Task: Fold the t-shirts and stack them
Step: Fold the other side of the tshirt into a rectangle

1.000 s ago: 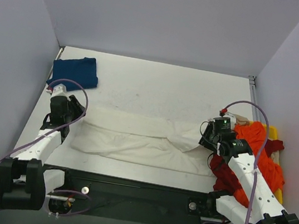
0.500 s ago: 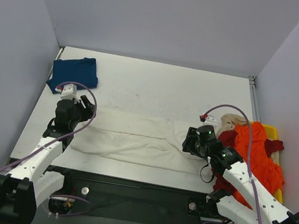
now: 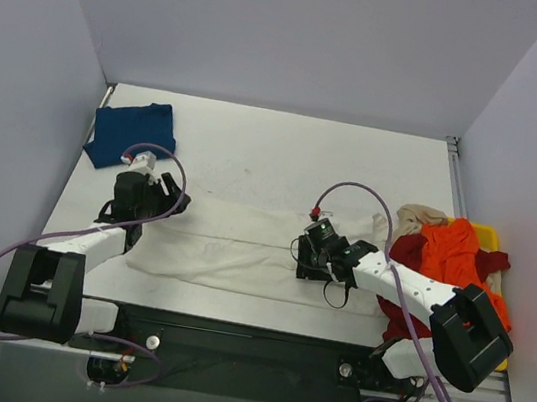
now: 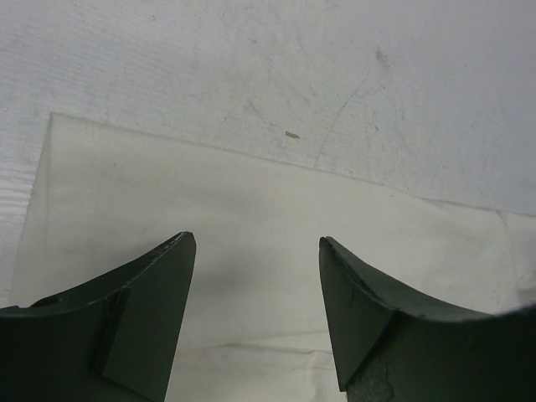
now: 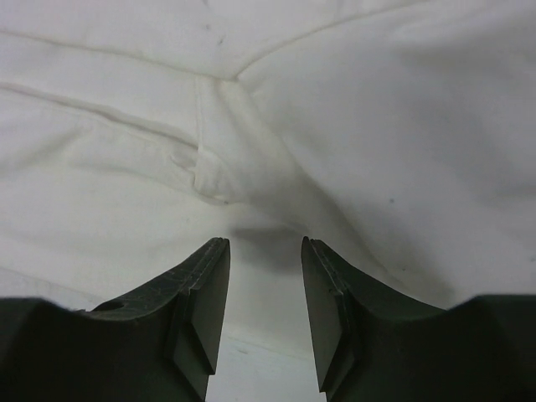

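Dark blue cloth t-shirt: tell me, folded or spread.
Folded: the dark blue cloth t-shirt lies as a compact squarish bundle, no sleeves spread out.

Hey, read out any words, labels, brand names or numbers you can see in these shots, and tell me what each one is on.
None: no readable text in any view.
The cream t-shirt, blue t-shirt, orange t-shirt, yellow bin and table show no print, tag or number.

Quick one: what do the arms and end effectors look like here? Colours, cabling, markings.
Left arm and right arm: white link shells, black joints and bases. A purple cable loops along each; the right one ends in a red connector. Left end effector and right end effector have dark, matte, wedge-shaped fingers. No lettering visible.
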